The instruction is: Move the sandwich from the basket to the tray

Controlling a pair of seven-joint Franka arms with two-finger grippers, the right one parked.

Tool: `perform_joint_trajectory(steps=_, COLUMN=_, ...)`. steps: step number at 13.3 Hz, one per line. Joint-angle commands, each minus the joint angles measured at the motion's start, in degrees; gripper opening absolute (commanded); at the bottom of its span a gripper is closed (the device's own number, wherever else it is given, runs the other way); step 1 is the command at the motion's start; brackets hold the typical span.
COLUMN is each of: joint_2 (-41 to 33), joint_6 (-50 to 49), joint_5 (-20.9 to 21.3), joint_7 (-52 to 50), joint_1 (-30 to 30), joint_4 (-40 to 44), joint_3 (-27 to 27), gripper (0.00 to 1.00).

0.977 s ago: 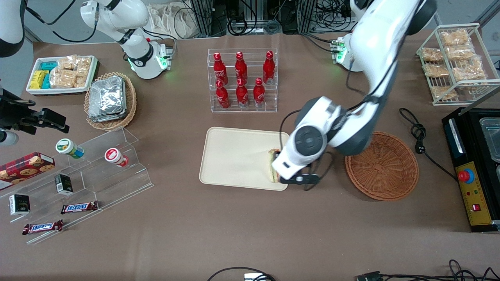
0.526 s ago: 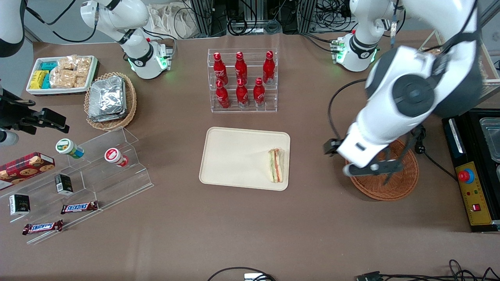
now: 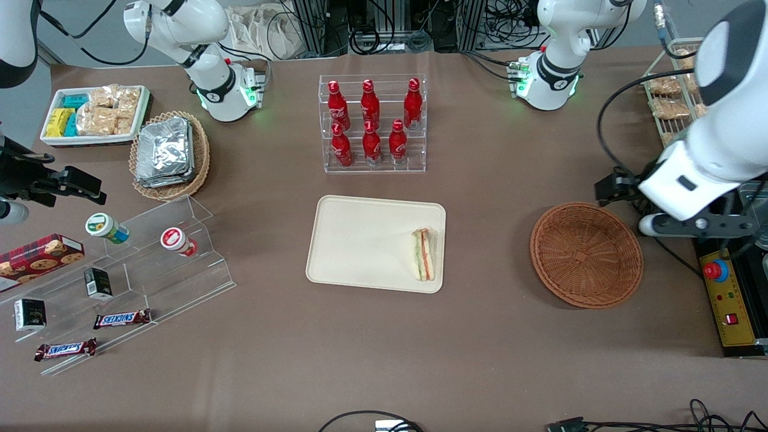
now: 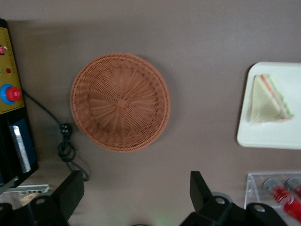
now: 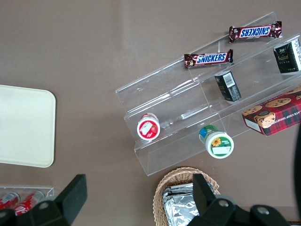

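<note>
The sandwich point(image 3: 423, 254) point(image 4: 268, 100) lies flat on the cream tray point(image 3: 360, 240) point(image 4: 268, 136), close to the tray edge that faces the basket. Nothing lies in the reddish-brown wicker basket point(image 3: 586, 255) point(image 4: 120, 101). My gripper point(image 3: 699, 226) point(image 4: 135, 190) hangs high above the table at the working arm's end, past the basket's rim and over bare table. Its fingers point(image 4: 70, 193) are spread wide open with only bare table showing between them.
A black machine with a red button point(image 3: 714, 271) and a coiled cable point(image 3: 639, 204) sit beside the basket. A wire rack of snack packets point(image 3: 678, 108) stands near the arm. The bottle rack point(image 3: 372, 123) is farther from the camera than the tray.
The gripper let go of the sandwich on the tray, rose, and swung past the basket toward the working arm's end. The sandwich has stayed where it was set down.
</note>
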State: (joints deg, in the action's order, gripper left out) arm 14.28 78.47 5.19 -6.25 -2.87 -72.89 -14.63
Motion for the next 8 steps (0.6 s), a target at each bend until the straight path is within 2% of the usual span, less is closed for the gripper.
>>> perform_joint_trajectory(steps=1, joint_2=-1.53, joint_6=-4.01, joint_5=0.79, joint_7=2.48, joint_1=-1.7, joint_4=-1.29, joint_3=-0.58, gripper=1.0)
perform_joint_trajectory(steps=8, joint_2=-6.62, joint_6=-4.73, joint_5=0.7, joint_7=2.91, joint_1=-3.37, joint_4=-10.95, joint_3=-0.75, gripper=1.0)
